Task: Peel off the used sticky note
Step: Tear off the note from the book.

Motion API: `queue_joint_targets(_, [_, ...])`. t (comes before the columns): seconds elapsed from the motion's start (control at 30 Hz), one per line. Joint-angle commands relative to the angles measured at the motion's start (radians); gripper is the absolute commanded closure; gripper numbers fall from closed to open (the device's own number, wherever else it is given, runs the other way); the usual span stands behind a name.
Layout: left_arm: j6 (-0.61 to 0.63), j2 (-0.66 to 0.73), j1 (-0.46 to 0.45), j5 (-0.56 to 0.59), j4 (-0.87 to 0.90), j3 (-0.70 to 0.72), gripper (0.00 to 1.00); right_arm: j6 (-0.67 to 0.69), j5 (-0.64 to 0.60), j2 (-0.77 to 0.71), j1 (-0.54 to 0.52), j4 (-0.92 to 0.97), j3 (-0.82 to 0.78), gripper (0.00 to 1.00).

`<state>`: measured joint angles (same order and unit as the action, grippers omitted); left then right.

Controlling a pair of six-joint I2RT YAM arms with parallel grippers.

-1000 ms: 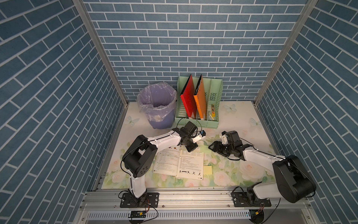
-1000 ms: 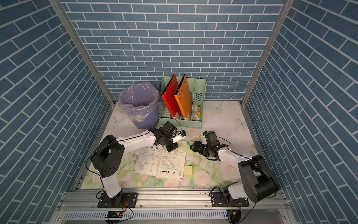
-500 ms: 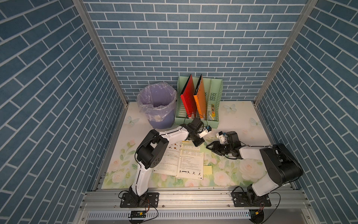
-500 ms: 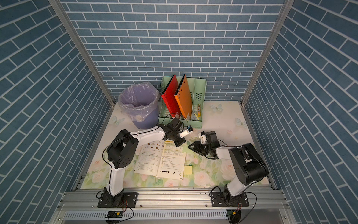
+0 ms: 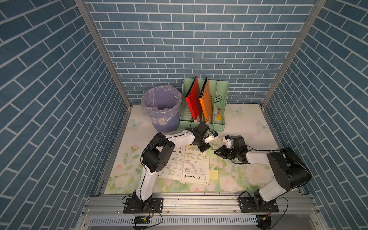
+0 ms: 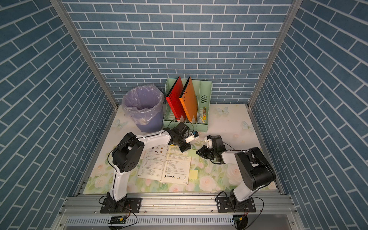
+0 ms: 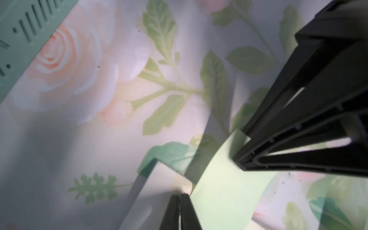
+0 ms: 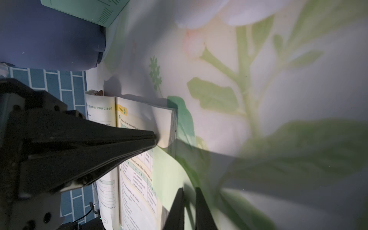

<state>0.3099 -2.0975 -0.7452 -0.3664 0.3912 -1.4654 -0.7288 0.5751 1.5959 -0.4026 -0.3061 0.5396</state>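
Closed the right fingers (image 7: 242, 162) tight on the free corner of the green note (image 7: 219, 191) for the peel. Set the left fingers (image 7: 182, 201), shut and empty, tip-down on the far right page corner of the book (image 5: 196, 165), just beside the note, probably to pin the page against the pull. Found the note curling off that page, seemingly stuck along one edge, overhanging the book's right side near the middle of the counter (image 5: 245, 119). Found the book open at mid front edge. Passed over a yellow note (image 5: 213, 174) flat by the book's near right corner. Noted the bin (image 5: 161, 107) at the back left corner, presumably for the peeled sheet.
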Motion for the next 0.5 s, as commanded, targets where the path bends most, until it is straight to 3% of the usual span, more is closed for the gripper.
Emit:
queue_joint_targets(0.0, [0.005, -0.036, -0.012, 0.012, 0.028, -0.003, 0.9, 0.092, -0.099, -0.03, -0.024, 0.073, 0.033, 0.96])
queue_joint_targets(0.07, [0.007, -0.04, -0.011, 0.02, 0.028, -0.004, 0.9, 0.127, -0.141, -0.035, -0.045, 0.104, 0.047, 1.0])
queue_joint_targets(0.47, [0.008, -0.053, -0.011, 0.035, 0.038, -0.023, 0.91, 0.233, -0.366, -0.141, -0.181, 0.164, 0.051, 1.0])
